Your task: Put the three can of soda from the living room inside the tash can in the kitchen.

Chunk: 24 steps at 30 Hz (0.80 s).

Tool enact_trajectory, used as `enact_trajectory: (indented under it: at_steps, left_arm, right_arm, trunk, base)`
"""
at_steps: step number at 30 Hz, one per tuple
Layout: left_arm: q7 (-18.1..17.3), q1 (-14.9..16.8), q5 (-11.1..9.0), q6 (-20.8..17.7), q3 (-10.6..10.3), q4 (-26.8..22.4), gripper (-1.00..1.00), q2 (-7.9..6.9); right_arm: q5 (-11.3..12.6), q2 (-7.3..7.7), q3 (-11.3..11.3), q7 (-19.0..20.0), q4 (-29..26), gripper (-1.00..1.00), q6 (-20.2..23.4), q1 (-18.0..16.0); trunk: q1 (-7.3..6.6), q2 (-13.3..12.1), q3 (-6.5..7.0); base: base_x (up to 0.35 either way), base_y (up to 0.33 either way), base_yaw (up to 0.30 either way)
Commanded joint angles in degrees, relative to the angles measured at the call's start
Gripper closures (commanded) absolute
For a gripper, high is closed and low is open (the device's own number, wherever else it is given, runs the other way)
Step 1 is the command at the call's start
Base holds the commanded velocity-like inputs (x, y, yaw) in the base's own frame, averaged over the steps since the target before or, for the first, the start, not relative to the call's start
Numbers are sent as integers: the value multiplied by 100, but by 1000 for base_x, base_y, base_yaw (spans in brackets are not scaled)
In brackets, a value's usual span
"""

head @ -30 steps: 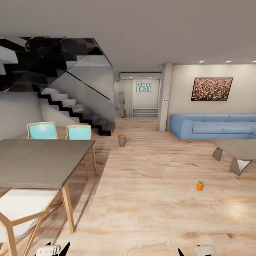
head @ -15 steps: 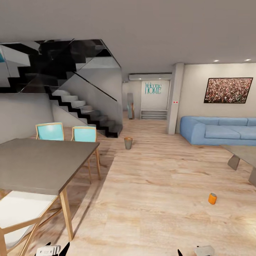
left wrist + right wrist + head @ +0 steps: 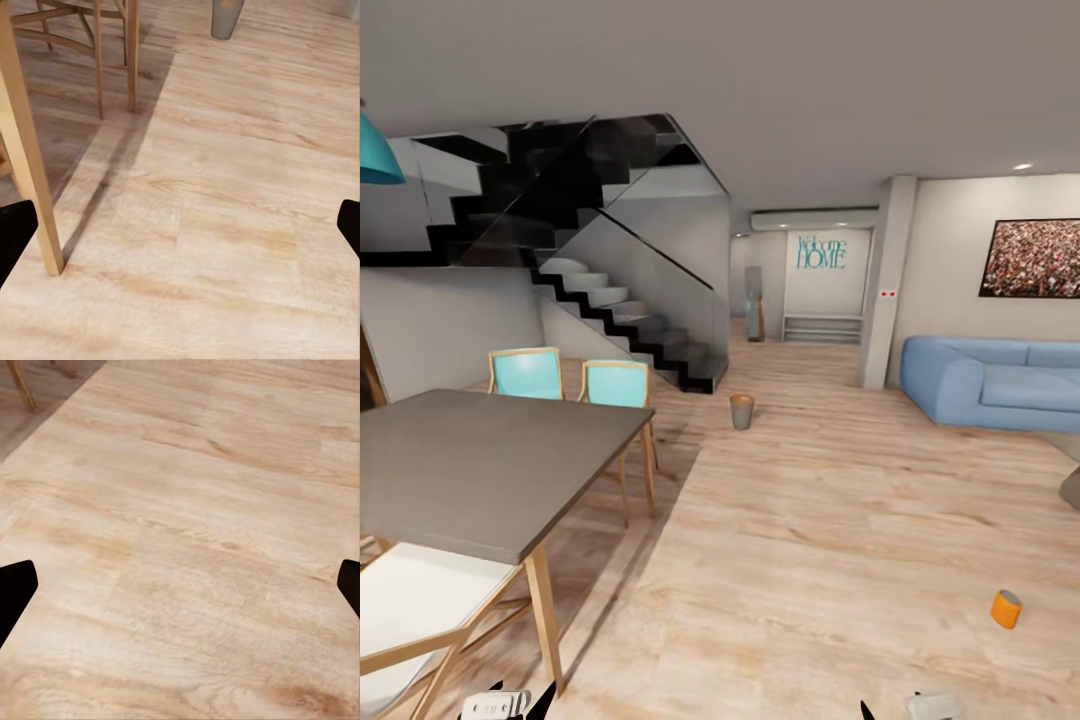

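Note:
An orange can of soda [image 3: 1006, 608] lies alone on the light wood floor, low at the right of the head view. Far ahead, the small tapered trash can [image 3: 741, 411] stands on the floor near the foot of the stairs; its grey-beige base [image 3: 226, 16] also shows in the left wrist view. My left gripper [image 3: 180, 229] hangs open over bare planks beside a table leg [image 3: 30, 150]. Over bare floor as well, my right gripper [image 3: 180, 585] is open and holds nothing. The other cans are out of view.
A grey dining table [image 3: 480, 470] with wooden legs, a white chair [image 3: 420, 600] and two turquoise chairs [image 3: 575, 380] fill the left. A black staircase [image 3: 630, 320] rises behind. A blue sofa [image 3: 1000, 385] stands at the right. Open wood floor runs between them toward the bin.
The whole head view has swung left, so the bin, the sofa and the orange can sit further right in the picture, the can lower too. Nothing in the room itself moved.

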<state>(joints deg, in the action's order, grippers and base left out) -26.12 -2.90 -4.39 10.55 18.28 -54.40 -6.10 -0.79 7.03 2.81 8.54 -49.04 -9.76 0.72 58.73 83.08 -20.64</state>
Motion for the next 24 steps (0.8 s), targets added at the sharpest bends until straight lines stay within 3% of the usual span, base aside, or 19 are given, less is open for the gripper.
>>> enact_trajectory:
  at_steps: [1, 24]
  left_arm:
    - [1, 0, 0, 0, 0, 0, -100, 0]
    - [0, 0, 0, 0, 0, 0, -100, -1]
  right_arm:
    - [0, 0, 0, 0, 0, -100, 0, 0]
    - [0, 0, 0, -3, 0, -100, -1, -1]
  trunk:
    - [0, 0, 6]
    - [0, 0, 115]
  base:
    - [262, -186, 153]
    - [268, -180, 121]
